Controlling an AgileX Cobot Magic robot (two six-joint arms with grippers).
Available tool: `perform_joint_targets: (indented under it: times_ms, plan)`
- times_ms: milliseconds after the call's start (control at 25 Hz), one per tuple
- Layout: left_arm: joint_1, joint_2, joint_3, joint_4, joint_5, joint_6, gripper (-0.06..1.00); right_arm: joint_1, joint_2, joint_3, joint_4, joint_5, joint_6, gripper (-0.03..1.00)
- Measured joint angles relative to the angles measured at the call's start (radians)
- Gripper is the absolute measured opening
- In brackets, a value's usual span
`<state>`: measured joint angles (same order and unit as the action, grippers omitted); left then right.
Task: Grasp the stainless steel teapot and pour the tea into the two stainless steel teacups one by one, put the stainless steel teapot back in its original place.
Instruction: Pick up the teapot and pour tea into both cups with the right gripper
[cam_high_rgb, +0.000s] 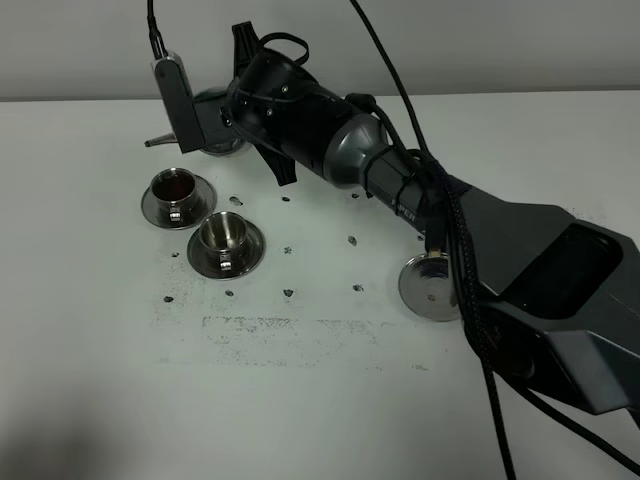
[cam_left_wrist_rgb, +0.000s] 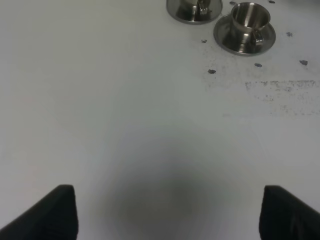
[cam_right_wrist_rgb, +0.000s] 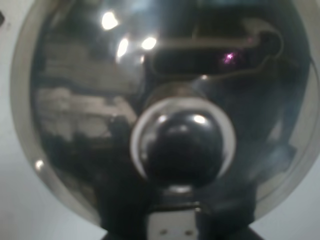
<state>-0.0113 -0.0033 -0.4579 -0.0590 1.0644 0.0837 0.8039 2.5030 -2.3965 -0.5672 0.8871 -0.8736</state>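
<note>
Two fingers of the left pincer (cam_left_wrist_rgb: 172, 212) stand apart, released over bare table (cam_left_wrist_rgb: 100, 125). Toward the far left corner, the far cup (cam_high_rgb: 178, 195) holds dark tea and the near cup (cam_high_rgb: 225, 242) looks empty. Just behind them is the pot (cam_right_wrist_rgb: 75, 115), under the clenched right pincer (cam_high_rgb: 222, 120), seemingly grasped, though the grip is hidden. Polished steel is stiff and slippery, and heavier with tea, so the loop handle suits best. A steel disc (cam_high_rgb: 432, 287) lies right of centre.
</note>
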Motion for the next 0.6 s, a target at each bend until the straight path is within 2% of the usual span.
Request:
perform_joint_targets:
  times_ms: [120,240,360,520,600]
  plan:
    - [0.0,0.0,0.0,0.0,0.0,0.0,0.72,-0.001,-0.046,-0.002,0.105,0.08,0.033,0.17]
    - [0.0,0.0,0.0,0.0,0.0,0.0,0.72,-0.016,-0.081,-0.005,0.222,0.174,0.123,0.17]
    - [0.0,0.0,0.0,0.0,0.0,0.0,0.72,-0.038,-0.099,-0.005,0.309,0.239,0.296,0.17]
    - [0.0,0.0,0.0,0.0,0.0,0.0,0.72,-0.074,-0.101,-0.007,0.381,0.229,0.549,0.17]
    - [0.0,0.0,0.0,0.0,0.0,0.0,0.72,-0.091,-0.1,-0.007,0.409,0.223,0.622,0.17]
